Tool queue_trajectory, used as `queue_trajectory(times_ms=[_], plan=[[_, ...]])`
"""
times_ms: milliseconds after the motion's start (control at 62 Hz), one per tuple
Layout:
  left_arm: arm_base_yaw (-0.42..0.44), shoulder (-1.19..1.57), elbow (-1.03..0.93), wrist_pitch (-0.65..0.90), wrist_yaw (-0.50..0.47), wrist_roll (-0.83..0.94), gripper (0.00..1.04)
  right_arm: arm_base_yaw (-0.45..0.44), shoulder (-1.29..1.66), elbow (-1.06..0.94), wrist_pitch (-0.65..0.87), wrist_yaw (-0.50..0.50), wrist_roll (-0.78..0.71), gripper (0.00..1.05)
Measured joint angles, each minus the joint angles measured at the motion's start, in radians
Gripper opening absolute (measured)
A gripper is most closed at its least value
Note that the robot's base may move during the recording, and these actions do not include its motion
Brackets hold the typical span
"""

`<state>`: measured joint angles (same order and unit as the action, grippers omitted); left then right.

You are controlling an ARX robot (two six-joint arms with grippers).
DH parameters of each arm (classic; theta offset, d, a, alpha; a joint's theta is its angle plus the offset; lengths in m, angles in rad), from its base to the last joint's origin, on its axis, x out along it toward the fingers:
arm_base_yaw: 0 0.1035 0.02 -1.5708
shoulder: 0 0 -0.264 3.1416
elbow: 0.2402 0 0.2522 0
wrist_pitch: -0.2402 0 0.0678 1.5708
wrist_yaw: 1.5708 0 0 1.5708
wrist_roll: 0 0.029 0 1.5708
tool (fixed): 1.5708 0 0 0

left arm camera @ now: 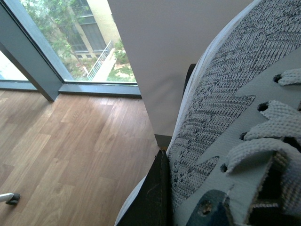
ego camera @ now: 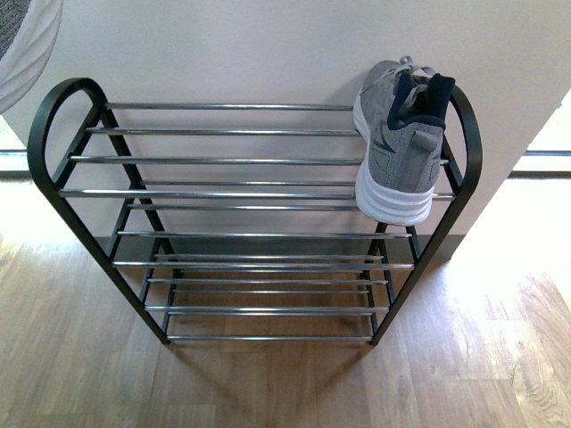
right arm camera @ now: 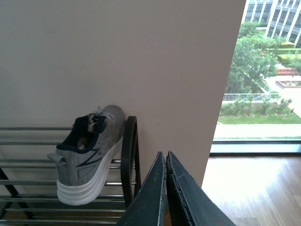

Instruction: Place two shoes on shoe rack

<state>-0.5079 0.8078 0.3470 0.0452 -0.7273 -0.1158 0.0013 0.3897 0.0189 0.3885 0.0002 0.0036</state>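
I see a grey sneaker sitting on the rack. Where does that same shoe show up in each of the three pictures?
Front view: the sneaker is at the top tier's right end, heel toward the camera.
Left wrist view: not in it; the shoe filling this picture looks like a second sneaker.
Right wrist view: lower left.
Shared landmark: the rack's arched black side frame, right beside it.

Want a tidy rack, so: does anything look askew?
Yes. The sneaker on the rack's top tier sits at the far right, against the arched frame, with its heel hanging out past the front bar.
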Motion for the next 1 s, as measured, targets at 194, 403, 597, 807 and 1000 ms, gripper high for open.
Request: queue_trajectory(times_ms=[194,403,597,807,1000], plan=[[0.000,0.000,0.000,0.000,0.000,0.000,0.01,0.000,-0.087,0.000,-0.084,0.000,0.000,0.01],[0.000,0.000,0.000,0.000,0.000,0.000,0.01,0.000,-0.149,0.000,-0.145,0.000,0.000,0.01],[0.000,0.000,0.000,0.000,0.000,0.000,0.01,0.000,-0.194,0.000,-0.191,0.000,0.000,0.01],[0.000,0.000,0.000,0.000,0.000,0.000,0.01,0.000,-0.351,0.000,-0.374,0.001,0.000,0.01],[0.000,0.000,0.000,0.000,-0.002,0.000,0.01,0.000,-0.383,0.000,-0.385,0.000,0.000,0.01]])
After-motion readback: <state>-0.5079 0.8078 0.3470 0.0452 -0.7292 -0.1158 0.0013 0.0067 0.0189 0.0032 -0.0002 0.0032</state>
